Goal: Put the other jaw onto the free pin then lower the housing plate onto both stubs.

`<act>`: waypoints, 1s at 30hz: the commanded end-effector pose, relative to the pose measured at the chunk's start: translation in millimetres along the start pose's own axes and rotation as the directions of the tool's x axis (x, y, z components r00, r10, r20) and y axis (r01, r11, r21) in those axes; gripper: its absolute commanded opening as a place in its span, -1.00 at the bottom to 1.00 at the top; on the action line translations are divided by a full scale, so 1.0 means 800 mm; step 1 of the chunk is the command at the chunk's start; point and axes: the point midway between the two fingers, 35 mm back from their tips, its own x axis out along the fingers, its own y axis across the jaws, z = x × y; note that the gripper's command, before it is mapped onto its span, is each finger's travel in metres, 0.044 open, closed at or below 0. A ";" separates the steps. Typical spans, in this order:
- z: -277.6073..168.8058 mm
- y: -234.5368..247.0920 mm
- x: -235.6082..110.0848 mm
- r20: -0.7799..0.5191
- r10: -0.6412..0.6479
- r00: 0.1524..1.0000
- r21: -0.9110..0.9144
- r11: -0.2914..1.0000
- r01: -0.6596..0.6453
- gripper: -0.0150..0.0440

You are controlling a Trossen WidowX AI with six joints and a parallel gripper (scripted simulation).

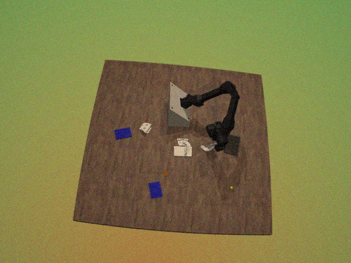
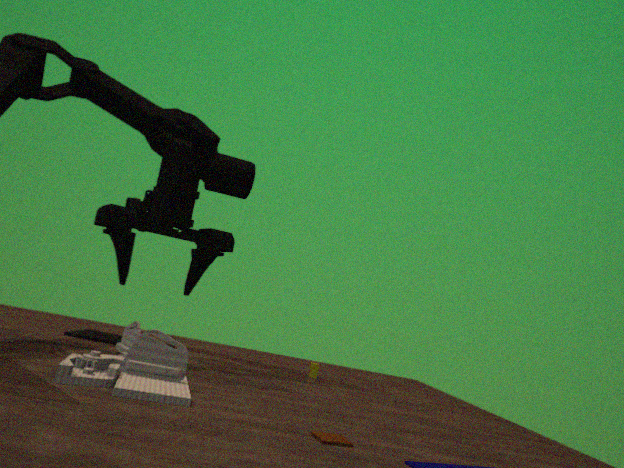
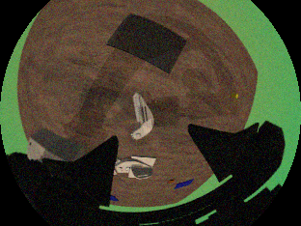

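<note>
The pale base point(image 1: 178, 152) point(image 2: 151, 388) stands near the middle of the table. A jaw point(image 1: 187, 147) lies across it; its exact seating is too small to tell. The loose curved white jaw point(image 1: 207, 147) point(image 3: 149, 119) lies on the table between the base and the dark pad. The small white housing plate point(image 1: 145, 126) lies left of the base in the top view, apparently tilted. My gripper point(image 2: 154, 288) point(image 3: 152, 131) is open and empty, pointing down, high above the table. In the wrist view the loose jaw shows between and just beyond the fingertips, well below them.
A dark pad point(image 1: 233, 145) point(image 3: 147, 43) lies beyond the loose jaw. A large grey sloped block point(image 1: 178, 118) stands behind the base. Blue pads point(image 1: 123, 133) point(image 1: 155, 190), an orange piece point(image 1: 165, 173) point(image 2: 331, 438) and a yellow piece point(image 1: 231, 187) point(image 2: 313, 370) lie around.
</note>
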 end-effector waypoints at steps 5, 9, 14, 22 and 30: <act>-0.003 0.005 0.034 0.013 0.020 1.000 -0.005 1.000 -0.020 1.00; -0.002 0.006 0.052 0.015 0.019 1.000 -0.005 1.000 -0.019 1.00; -0.002 0.006 0.052 0.015 0.019 1.000 -0.005 1.000 -0.019 1.00; -0.003 0.006 0.059 0.015 0.020 1.000 -0.005 1.000 -0.020 1.00; -0.003 0.006 0.075 0.014 0.020 1.000 -0.005 1.000 -0.020 1.00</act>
